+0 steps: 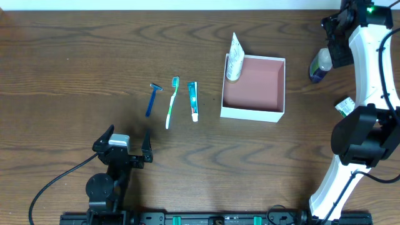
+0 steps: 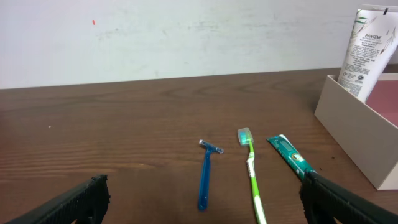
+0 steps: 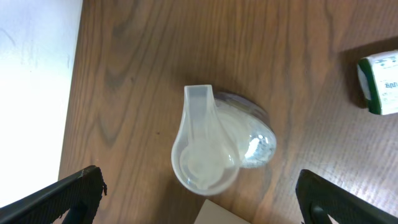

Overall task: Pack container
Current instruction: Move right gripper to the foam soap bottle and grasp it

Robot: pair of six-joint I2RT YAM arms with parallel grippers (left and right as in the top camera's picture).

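We see both claws spread wide, gripping nothing: the left gripper short of the razor, the right gripper above a pump bottle. The container sits just right of the toothpaste, open face up, square, so without a long axis

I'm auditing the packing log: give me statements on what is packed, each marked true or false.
1. A white tube leans inside the container. True.
2. The blue razor lies in the container. False: it lies on the table.
3. The green toothbrush lies between the razor and the small toothpaste tube. True.
4. The left gripper holds the toothbrush. False: it is open and empty.
5. The right gripper is shut on the pump bottle. False: it is open, fingers wide of it.
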